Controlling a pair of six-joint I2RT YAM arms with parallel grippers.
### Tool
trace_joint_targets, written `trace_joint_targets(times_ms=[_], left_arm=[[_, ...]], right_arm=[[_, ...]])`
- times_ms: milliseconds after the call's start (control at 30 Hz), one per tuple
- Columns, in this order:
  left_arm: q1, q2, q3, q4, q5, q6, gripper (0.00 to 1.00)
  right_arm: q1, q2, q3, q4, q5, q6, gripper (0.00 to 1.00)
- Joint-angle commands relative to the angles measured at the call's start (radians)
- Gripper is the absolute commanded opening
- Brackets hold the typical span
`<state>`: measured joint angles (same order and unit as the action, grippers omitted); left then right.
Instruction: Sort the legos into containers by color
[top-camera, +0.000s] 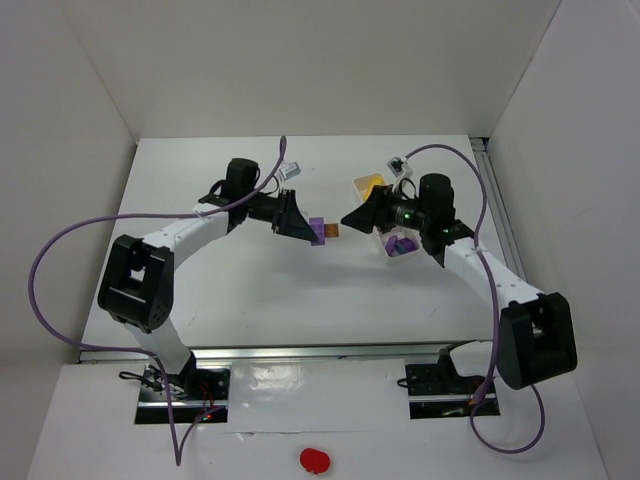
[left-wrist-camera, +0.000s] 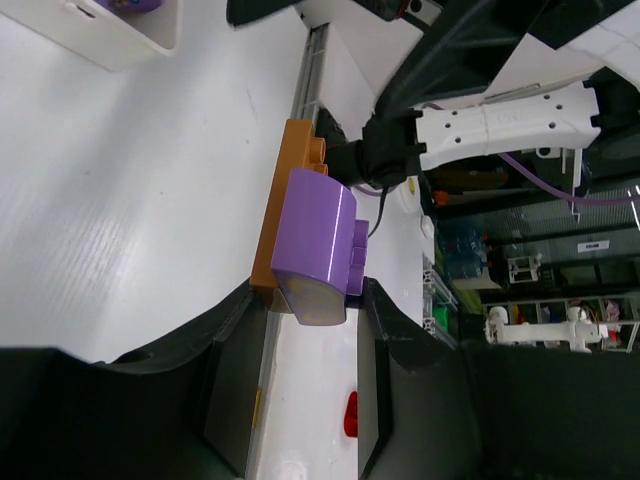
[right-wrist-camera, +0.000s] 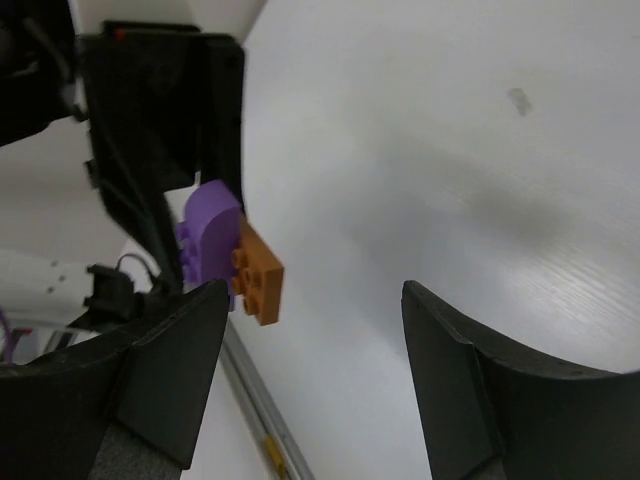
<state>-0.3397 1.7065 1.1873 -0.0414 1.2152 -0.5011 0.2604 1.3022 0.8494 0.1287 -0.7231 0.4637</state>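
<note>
The white table (top-camera: 250, 300) fills the middle of the top view, boxed in by pale walls. Both arms reach toward its centre from the bottom edge. The left arm (top-camera: 180, 235) bends up and across from the lower left. The right arm (top-camera: 480, 265) comes up from the lower right, and its wrist covers the middle of the tray.

The left claw (left-wrist-camera: 315, 300) is clamped on the bigger purple brick (left-wrist-camera: 318, 240), one dark finger pressing each side. This brick sits just left of centre in the top view. An orange-brown brick (left-wrist-camera: 290, 195) is stuck flat against it, on the side facing the right arm. The pair hangs well above the table.

The right claw (right-wrist-camera: 315, 300) stands wide apart with nothing between its jaws. It points at the two joined bricks, which show in the left middle of the right wrist view, near but not touching its fingers (right-wrist-camera: 170, 360).

The narrow white tray (left-wrist-camera: 120, 42) lies right of centre in the top view, running from upper left to lower right. A yellow brick (top-camera: 368, 183) fills its upper end compartment. A smaller purple brick (top-camera: 400, 245) lies in its lower end compartment, just beside the right arm. The compartments between them are hidden by the wrist.
</note>
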Motion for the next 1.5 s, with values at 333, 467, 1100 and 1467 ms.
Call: trace_joint_targets(times_ms=[333, 467, 1100, 1467], left_arm=[[0.001, -0.021, 0.003, 0.095, 0.104, -0.008, 0.0], [0.001, -0.03, 0.003, 0.104, 0.104, -0.017, 0.0], [0.01, -0.011, 0.09, -0.235, -0.169, 0.183, 1.0], [-0.027, -0.108, 0.071, -0.222, -0.523, 0.063, 0.82]], right_arm=[[0.048, 0.058, -0.003, 0.138, -0.242, 0.007, 0.72], [0.057, 0.069, 0.007, 0.164, -0.242, 0.026, 0.66], [0.146, 0.043, 0.029, 0.014, 0.21, 0.087, 0.03], [0.249, -0.011, 0.085, -0.215, 0.652, 0.066, 0.0]])
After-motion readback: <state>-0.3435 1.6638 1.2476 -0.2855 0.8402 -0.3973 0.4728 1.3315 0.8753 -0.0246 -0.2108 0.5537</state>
